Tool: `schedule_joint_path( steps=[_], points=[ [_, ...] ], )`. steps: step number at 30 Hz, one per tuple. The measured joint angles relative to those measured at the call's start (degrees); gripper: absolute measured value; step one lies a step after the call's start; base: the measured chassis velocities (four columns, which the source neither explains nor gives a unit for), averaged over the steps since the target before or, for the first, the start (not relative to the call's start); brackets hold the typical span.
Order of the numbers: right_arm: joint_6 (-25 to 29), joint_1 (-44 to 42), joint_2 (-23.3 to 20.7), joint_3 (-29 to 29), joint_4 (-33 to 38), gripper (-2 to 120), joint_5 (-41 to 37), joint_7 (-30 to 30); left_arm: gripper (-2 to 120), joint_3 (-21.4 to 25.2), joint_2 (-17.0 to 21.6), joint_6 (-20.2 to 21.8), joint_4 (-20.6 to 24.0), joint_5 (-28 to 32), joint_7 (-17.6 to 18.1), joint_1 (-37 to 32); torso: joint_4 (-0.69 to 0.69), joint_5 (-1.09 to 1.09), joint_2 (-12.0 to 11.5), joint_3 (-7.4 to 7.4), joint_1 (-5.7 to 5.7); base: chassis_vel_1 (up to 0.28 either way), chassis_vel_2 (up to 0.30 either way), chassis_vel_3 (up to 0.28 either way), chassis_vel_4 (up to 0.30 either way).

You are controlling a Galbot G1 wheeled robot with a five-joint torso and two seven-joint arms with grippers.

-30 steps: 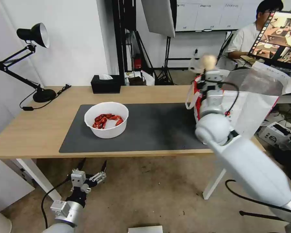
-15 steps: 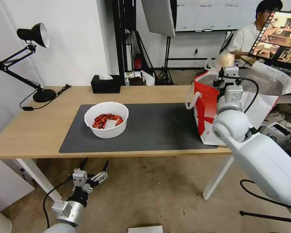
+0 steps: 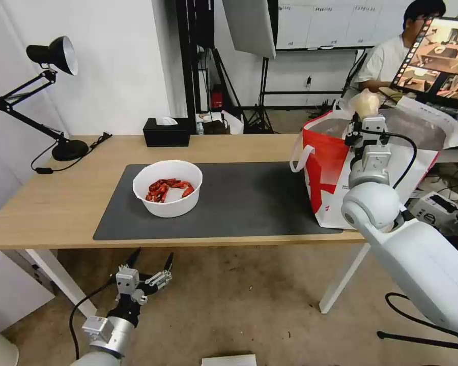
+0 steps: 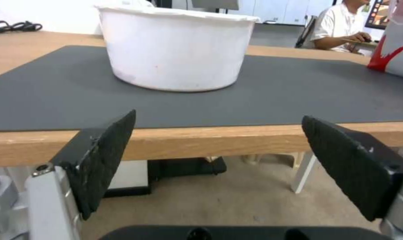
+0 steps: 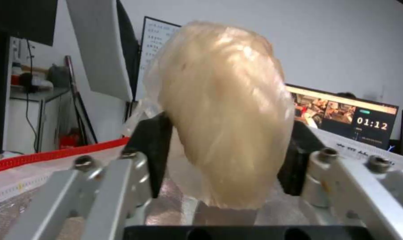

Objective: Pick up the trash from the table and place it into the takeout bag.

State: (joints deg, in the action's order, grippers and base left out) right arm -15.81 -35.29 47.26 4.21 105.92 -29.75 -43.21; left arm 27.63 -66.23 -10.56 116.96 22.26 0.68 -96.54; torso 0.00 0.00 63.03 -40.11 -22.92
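Right gripper (image 3: 367, 113): opening to release beige wrapped bun (image 3: 365, 103) above white-and-red takeout bag (image 3: 326, 168). Left gripper (image 3: 150, 259): released, idle. White bowl of crayfish shells (image 3: 167, 187): remaining.

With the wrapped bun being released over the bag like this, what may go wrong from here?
1. The right end effector is letting go of the bun, with its soft body in loose clear wrap; it may slip or deform.
2. The bun hangs near the takeout bag's rim, so it might fall outside.
3. The arm is close to the bag, which stands at the table edge; a nudge could tip it.
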Motion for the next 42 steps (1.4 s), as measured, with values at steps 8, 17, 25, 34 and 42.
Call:
schedule_joint_path(
  steps=[8, 17, 25, 34, 42],
  points=[
    [-0.09, 0.29, -0.94, 0.14, 0.24, 85, -1.27, -0.01, 100, -0.59, 0.03, 0.06, -0.03, -0.04, 0.00, 0.19, 0.00, 0.00, 0.00, 0.00, 0.00, 0.000, 0.000, 0.000, 0.000],
    [-0.28, 0.26, -1.01, 0.00, 0.37, 100, -1.56, 0.09, 100, -0.58, 0.06, 0.09, -0.03, -0.05, 0.02, 0.22, 0.00, 0.00, 0.00, 0.00, 0.00, 0.000, 0.000, 0.000, 0.000],
    [-0.28, 0.30, -1.37, -0.05, 0.47, 100, -2.13, 0.33, 100, -0.68, 0.23, 0.21, 0.03, -0.06, 0.03, 0.49, 0.00, 0.00, 0.00, 0.00, 0.00, 0.000, 0.000, 0.000, 0.000],
    [-0.24, 0.69, -1.20, -0.24, 0.48, 100, -2.38, 0.43, 100, -0.64, 0.51, 0.42, 0.13, 0.12, 0.08, 0.74, 0.00, 0.00, 0.00, 0.00, 0.00, 0.000, 0.000, 0.000, 0.000],
    [0.41, 0.24, -1.74, 0.29, 3.77, 100, -4.35, 0.98, 100, -0.60, 0.49, 0.45, 0.07, 0.27, 0.11, 0.83, 0.01, -0.01, 0.00, 0.00, 0.00, 0.000, 0.000, 0.000, 0.000]
  ],
)
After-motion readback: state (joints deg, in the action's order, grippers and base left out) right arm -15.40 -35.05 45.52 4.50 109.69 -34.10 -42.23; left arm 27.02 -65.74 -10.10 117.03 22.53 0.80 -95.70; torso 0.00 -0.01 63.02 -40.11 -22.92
